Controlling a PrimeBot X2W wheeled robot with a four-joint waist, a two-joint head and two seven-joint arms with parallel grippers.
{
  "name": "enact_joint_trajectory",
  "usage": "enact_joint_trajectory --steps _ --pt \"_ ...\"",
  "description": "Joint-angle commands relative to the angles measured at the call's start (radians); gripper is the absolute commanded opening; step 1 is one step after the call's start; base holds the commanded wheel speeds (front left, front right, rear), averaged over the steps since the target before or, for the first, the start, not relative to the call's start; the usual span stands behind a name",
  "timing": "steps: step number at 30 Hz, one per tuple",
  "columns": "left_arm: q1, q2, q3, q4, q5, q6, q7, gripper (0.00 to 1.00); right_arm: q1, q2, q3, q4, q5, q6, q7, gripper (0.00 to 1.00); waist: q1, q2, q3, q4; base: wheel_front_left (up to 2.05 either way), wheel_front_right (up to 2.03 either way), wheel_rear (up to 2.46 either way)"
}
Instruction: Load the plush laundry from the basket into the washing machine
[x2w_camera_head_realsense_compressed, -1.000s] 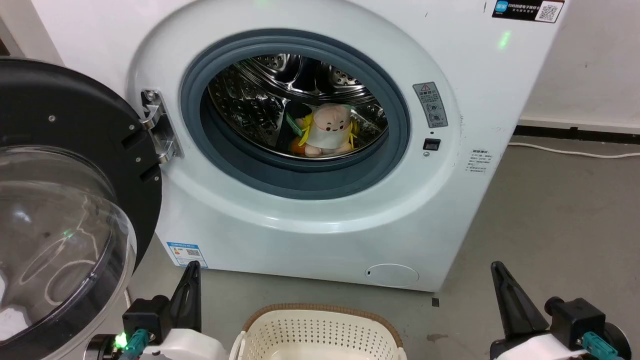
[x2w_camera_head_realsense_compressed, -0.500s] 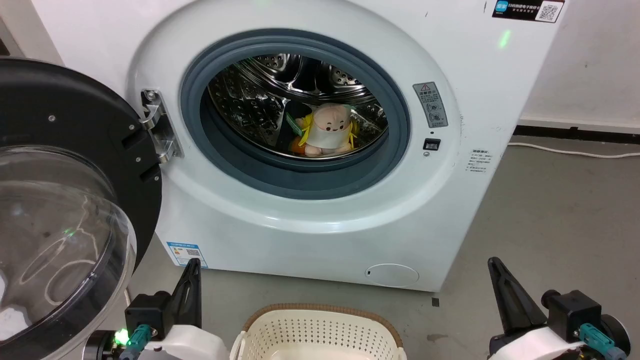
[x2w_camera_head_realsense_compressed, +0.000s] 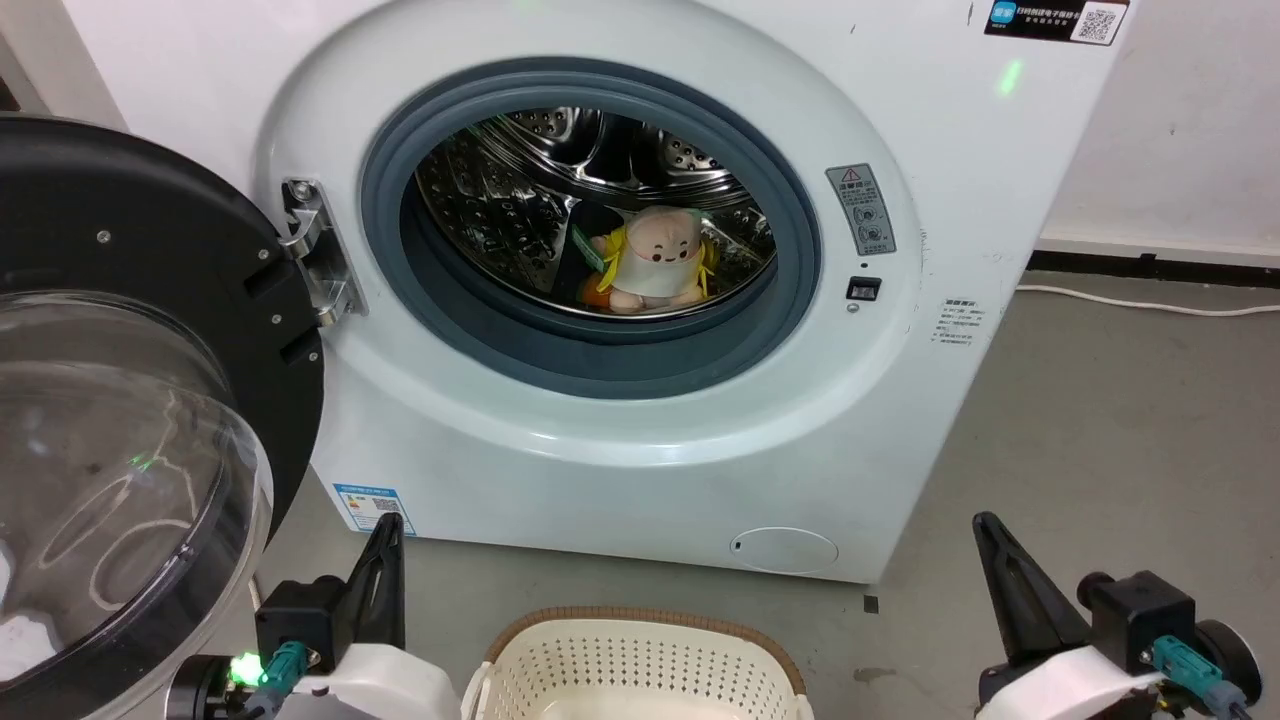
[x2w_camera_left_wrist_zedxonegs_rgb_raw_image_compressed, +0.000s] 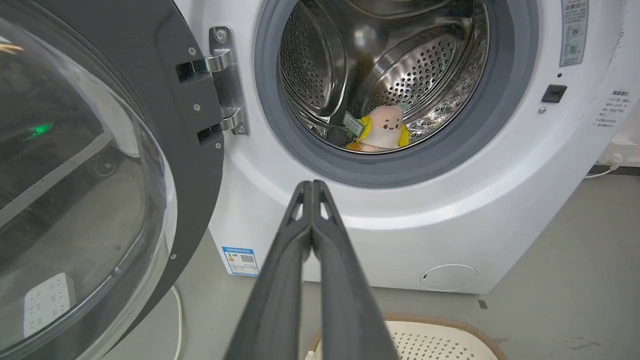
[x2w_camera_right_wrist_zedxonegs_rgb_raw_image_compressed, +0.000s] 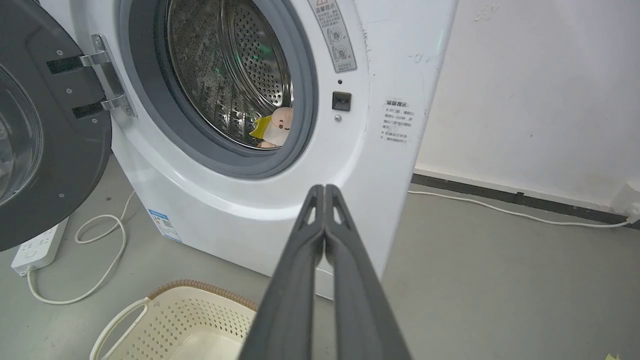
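Nearest me, the left tool (x2w_camera_left_wrist_zedxonegs_rgb_raw_image_compressed: 311, 186) and right tool (x2w_camera_right_wrist_zedxonegs_rgb_raw_image_compressed: 324, 189) each have their fingers pressed together, gripping nothing. Between them on the floor sits the cream basket (x2w_camera_head_realsense_compressed: 640, 655) with its brown rim. Beyond it, the washing machine (x2w_camera_head_realsense_compressed: 620, 470) has its door (x2w_camera_head_realsense_compressed: 150, 230) swung wide. In the steel drum (x2w_camera_head_realsense_compressed: 500, 210) the plush laundry (x2w_camera_head_realsense_compressed: 655, 262) sits upright: peach-pink head, white bib, yellow jacket, green tag beside it.
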Motion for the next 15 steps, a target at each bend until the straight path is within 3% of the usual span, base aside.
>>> enact_joint_trajectory --steps 1,15 --pt "-0.011 -0.001 0.005 -0.011 0.012 0.006 0.008 0.00 -0.022 0.000 -0.003 -0.007 -0.011 -0.001 0.008 0.00 0.0000 0.0000 0.000 0.000 0.00 0.00 0.00" --pt "-0.013 -0.004 0.010 -0.029 0.033 0.007 0.035 0.00 -0.032 0.000 -0.007 -0.010 -0.028 -0.001 0.035 0.00 0.0000 0.0000 0.000 0.001 0.00 0.00 0.00"
